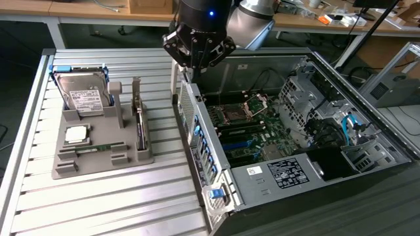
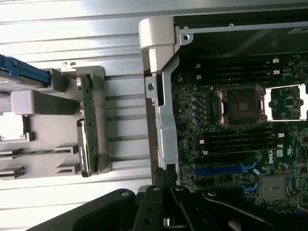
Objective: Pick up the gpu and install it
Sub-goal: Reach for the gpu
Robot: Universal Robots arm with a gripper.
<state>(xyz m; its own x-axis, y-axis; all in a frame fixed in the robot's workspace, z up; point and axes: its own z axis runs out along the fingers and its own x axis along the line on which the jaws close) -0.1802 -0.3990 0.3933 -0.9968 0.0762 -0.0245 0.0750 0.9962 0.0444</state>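
Pincer point(image 1: 194, 69) shut on nothing, hovering over the rear wall of the open computer case point(image 1: 253, 173), so nothing's done yet: the gpu point(image 1: 139, 130) stands edge-on in its grey holder point(image 1: 98, 157) on the tabletop point(image 1: 98, 206), not yet picked up.

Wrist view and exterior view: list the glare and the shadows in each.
Exterior view: light glares off the ribbed table in the foreground; the computer case is dimmer inside. Wrist view: the table slats wash out to white, and the gripper is a dark, shadowed mass.
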